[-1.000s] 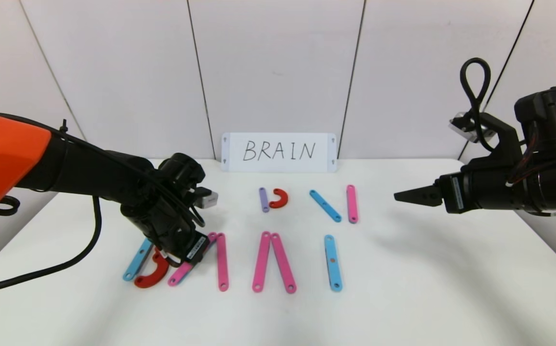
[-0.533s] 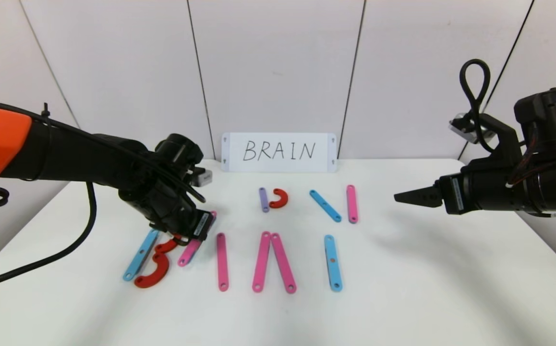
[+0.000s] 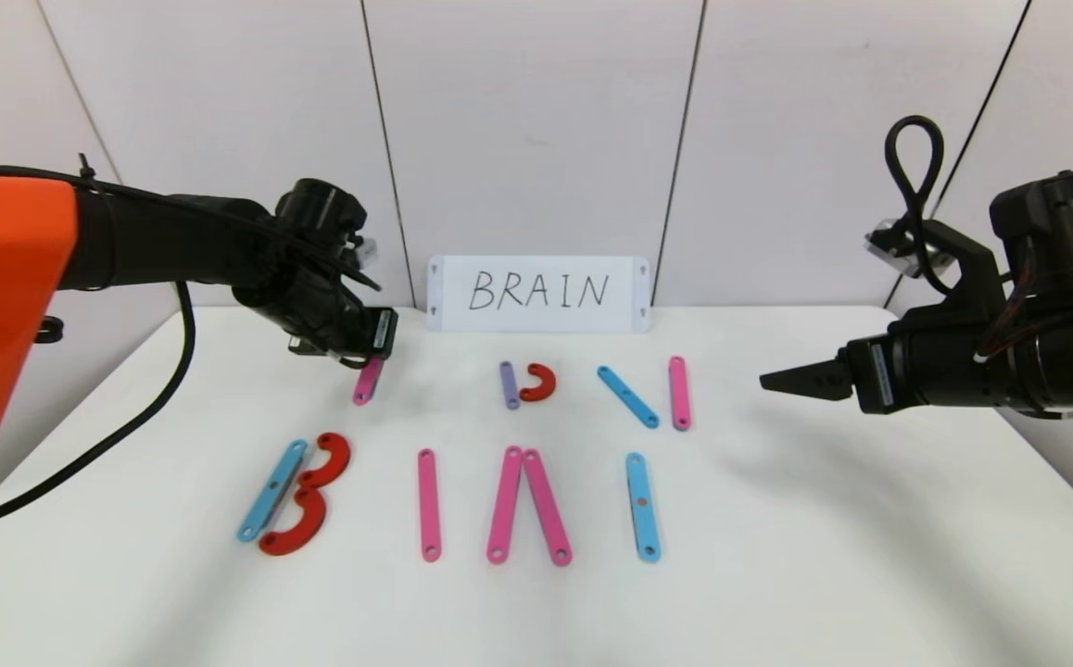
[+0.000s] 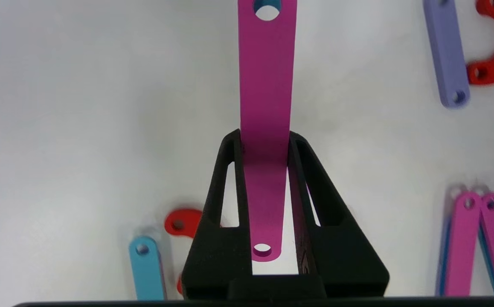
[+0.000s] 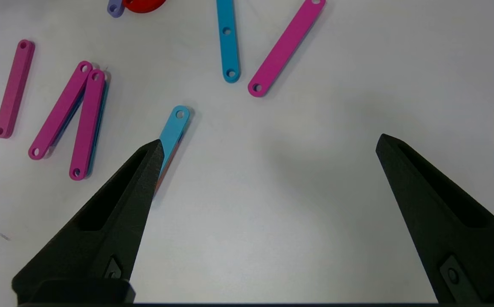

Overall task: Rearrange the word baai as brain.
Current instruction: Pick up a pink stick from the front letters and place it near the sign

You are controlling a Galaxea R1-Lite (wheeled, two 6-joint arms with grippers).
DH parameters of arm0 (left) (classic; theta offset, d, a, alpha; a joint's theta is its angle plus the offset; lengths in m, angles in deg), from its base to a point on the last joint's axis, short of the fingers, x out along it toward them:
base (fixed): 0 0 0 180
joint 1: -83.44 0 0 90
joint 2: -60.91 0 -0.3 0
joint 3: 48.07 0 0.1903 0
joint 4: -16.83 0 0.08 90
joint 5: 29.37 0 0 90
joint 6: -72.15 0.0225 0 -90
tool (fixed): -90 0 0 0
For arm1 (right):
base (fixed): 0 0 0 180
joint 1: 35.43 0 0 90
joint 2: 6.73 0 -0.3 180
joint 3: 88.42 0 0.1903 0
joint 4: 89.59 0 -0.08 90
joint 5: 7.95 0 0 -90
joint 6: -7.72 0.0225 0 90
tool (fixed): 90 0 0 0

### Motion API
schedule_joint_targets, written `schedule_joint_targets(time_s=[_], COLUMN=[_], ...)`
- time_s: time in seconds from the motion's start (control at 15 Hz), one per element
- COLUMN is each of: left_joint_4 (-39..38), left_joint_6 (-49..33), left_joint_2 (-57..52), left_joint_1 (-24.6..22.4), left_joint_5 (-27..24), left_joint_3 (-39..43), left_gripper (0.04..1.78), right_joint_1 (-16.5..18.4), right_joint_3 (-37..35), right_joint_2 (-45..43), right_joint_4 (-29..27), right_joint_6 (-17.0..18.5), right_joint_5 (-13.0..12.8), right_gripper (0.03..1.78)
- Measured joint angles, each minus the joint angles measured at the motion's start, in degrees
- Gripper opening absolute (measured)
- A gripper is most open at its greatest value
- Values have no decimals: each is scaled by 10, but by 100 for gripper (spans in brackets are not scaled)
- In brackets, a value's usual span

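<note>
- Up and away goes the left gripper [image 3: 362, 357]: a second ago it was low over the front row beside the B, and now it hangs over the far left part of the white table [image 3: 777, 556], carrying a pink bar [image 3: 367, 381] off with it.
- Its jaws are clamped tight on that bar; the left wrist view shows the held pink bar [image 4: 265, 106] pinched between the two black fingers [image 4: 225, 204], jutting out well past the tips.
- Left behind in the front row, the B stands free: a sky-blue bar [image 3: 271, 490] with two red half-ring curves [image 3: 308, 496] touching its right side.
- Next along, a single pink bar [image 3: 428, 505] stands alone where its partner used to lean.
- Then the pair of pink bars [image 3: 527, 505], meeting at the top and spread at the bottom, an A with no crossbar.
- Last in that row, an upright blue bar [image 3: 642, 507], the I.
- Back row: a short purple bar [image 3: 509, 384] with a red curve [image 3: 539, 383] just beside it, then a slanted blue bar [image 3: 627, 396] and an upright pink bar [image 3: 679, 393].
- Against the wall leans the white card [image 3: 537, 294] handwritten BRAIN.
- Over on the right, the right gripper [image 5: 268, 143] hovers above the table's right side, well apart from the pieces, fingers spread wide with nothing between them.
</note>
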Motion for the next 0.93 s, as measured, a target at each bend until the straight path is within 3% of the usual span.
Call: schedule_joint_targets(time_s=[0.33, 0.73, 0.93], left_joint_4=[25, 24, 24], left_joint_6=[21, 34, 40], left_joint_2=[84, 124, 131], left_joint_1=[-42, -46, -46], left_joint_5=[5, 5, 3], left_joint_3=[-106, -119, -119], left_gripper=[31, 31, 42], right_joint_1=[0, 0, 0], right_joint_3=[0, -2, -2], right_joint_2=[1, 4, 5], right_joint_4=[0, -1, -1], right_joint_6=[0, 1, 1], right_joint_5=[0, -1, -1], right_gripper=[174, 174, 174])
